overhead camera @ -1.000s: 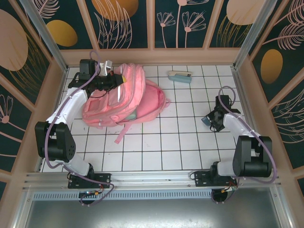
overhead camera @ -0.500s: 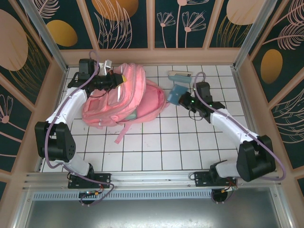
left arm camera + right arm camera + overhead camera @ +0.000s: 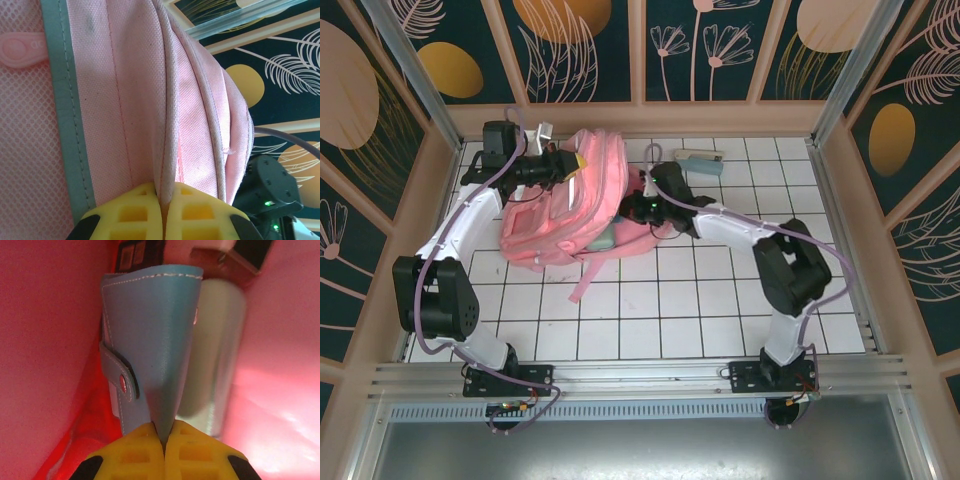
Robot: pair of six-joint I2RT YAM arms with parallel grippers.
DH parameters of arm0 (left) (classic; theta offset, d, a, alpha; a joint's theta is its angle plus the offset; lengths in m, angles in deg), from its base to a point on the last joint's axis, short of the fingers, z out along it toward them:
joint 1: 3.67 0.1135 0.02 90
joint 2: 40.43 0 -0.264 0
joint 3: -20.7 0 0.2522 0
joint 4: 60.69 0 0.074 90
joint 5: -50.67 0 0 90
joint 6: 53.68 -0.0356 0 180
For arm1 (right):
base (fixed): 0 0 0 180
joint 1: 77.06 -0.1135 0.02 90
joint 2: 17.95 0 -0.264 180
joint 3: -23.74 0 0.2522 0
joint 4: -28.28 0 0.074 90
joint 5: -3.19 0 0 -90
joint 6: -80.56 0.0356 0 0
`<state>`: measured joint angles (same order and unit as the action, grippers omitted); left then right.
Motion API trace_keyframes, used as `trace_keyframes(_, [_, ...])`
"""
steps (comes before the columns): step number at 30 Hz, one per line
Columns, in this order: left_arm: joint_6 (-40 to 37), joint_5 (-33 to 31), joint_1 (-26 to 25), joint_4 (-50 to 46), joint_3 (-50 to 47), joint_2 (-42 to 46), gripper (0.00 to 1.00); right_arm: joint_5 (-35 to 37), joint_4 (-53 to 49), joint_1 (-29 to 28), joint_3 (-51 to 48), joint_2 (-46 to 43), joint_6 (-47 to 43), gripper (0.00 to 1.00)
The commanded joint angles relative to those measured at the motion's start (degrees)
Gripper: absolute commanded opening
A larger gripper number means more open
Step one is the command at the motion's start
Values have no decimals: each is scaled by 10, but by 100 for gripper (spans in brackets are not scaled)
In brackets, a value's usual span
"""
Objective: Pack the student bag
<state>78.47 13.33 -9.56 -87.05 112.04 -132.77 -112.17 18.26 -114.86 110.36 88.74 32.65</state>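
**Top external.** The student bag (image 3: 570,210) lies at the far left of the table (image 3: 700,300). The left gripper (image 3: 565,163) is at the bag's upper edge. A second ago the right gripper (image 3: 640,207) sat well apart at the right of the table. It has since swung across with a blue item and its tip is now in the bag's mouth. A pale blue-and-white object (image 3: 700,160) lies behind the right gripper, untouched.

**Left wrist.** The left gripper (image 3: 162,202) is clenched on a fold of the bag's pink fabric (image 3: 150,100). A grey stripe (image 3: 65,125) runs to its left.

**Right wrist.** The right gripper (image 3: 164,440) is pinched on the lower edge of a blue snap-strap wallet (image 3: 150,340). Pink lining (image 3: 45,340) lies on both sides. A pale green item (image 3: 217,365) stands just right of the wallet, ahead of the fingers.

**Assessment.** The wallet appears to be inside but not yet released. The likely next step is to let go and pull out.
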Motion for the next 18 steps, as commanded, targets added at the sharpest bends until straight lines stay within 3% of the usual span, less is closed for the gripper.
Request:
trace_keyframes(1, [10, 61, -2, 89, 20, 17, 0, -21, 13, -16, 54, 35, 5, 0])
trace_keyframes(4, [10, 61, -2, 90, 14, 19, 0, -14, -16, -22, 88, 64, -1, 3])
trace_keyframes(7, [9, 60, -2, 89, 9, 21, 0, -14, -36, -21, 98, 71, -8, 28])
trace_keyframes(9, [6, 60, -2, 88, 6, 22, 0, -1, -51, -17, 94, 61, -15, 50])
trace_keyframes(10, [4, 59, -1, 87, 6, 22, 0, 4, -55, -14, 89, 55, -18, 55])
trace_keyframes(13, [-1, 58, -1, 81, 3, 22, 0, 22, -62, 1, 60, 24, -23, 60])
trace_keyframes(18, [-18, 40, 1, 59, 3, 25, 0, 51, -90, 37, 15, -28, -46, 61])
